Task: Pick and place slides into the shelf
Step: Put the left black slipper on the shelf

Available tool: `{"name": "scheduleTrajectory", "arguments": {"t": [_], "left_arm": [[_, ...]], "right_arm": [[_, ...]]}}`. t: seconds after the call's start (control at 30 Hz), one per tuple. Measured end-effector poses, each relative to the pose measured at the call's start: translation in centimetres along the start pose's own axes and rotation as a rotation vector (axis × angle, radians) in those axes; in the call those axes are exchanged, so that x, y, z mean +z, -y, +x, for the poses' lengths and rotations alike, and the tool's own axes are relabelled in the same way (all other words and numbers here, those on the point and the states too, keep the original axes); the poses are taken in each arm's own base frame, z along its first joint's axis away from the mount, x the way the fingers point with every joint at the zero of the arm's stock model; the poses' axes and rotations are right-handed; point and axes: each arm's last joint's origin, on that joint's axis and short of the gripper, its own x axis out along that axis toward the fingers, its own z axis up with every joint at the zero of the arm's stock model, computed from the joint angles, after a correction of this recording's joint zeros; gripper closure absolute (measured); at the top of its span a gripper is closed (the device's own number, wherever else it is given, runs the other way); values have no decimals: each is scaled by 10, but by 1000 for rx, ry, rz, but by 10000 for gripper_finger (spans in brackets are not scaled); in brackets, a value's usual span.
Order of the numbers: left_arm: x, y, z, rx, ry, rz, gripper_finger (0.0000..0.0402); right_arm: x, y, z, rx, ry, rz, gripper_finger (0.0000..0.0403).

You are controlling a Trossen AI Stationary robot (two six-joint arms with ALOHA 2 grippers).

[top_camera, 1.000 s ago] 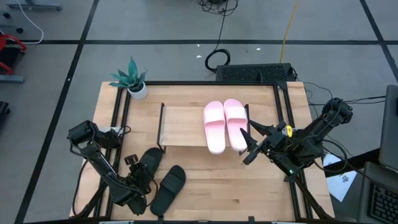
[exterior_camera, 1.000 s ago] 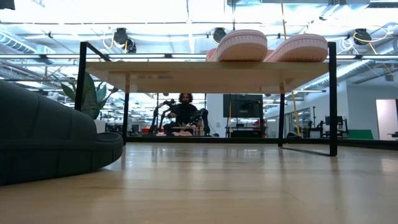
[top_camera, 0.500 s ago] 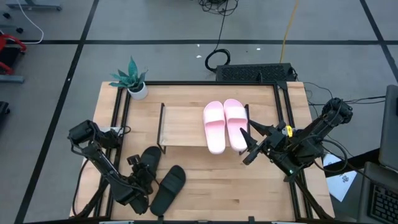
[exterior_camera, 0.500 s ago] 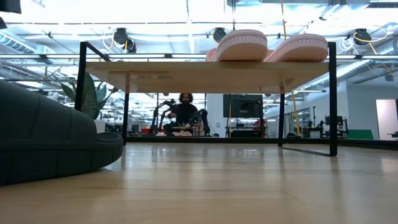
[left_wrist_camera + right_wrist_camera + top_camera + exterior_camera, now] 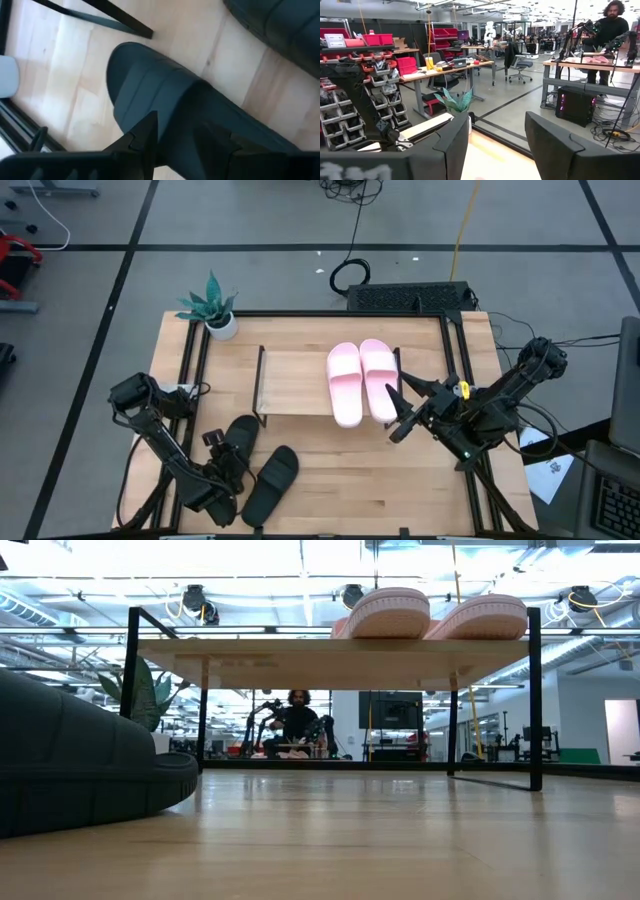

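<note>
Looking down from the high camera, I start at the near edge of the table [image 5: 330,470], where my left gripper [image 5: 222,460] sits low over the nearer-left black slide [image 5: 237,442]. Through the left wrist camera its two dark fingers [image 5: 148,134] hover part open over that slide [image 5: 165,110], not yet closed on it. The second black slide [image 5: 270,480] lies just beside it, flat on the wood and untouched. I read this as the pick step for the first black slide: it rests on the table, not yet lifted. Farther back stands the shelf [image 5: 295,385], its light top board bare on the left half, and the pink pair [image 5: 360,380] already rests side by side on the right half. My right gripper [image 5: 398,412] hangs just beside the shelf's right end, fingers part open and holding nothing. A small potted plant [image 5: 215,310] stands at the far left corner, and in the right wrist view a person [image 5: 612,30] stands at a bench well beyond the table. Next, I judge, the left arm must grip and lift the slide clear of its mate, carry it over the shelf's black end frame, and set it flat on the bare left half without nudging the pink pair.
</note>
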Motion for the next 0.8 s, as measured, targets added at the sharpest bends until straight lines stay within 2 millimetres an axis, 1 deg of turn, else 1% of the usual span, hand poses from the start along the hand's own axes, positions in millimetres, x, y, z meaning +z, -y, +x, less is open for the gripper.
{"name": "scheduleTrajectory", "arguments": {"t": [0.17,0.53,0.8], "left_arm": [[1,1,2,3,37,30,279],[-2,-3,31,37,21,102,280],[-5,-8,41,92,39,118,280]], "right_arm": [[0,0,2,-4,2,-1,220],[0,0,2,-6,2,27,220],[0,0,2,-6,3,47,220]]}}
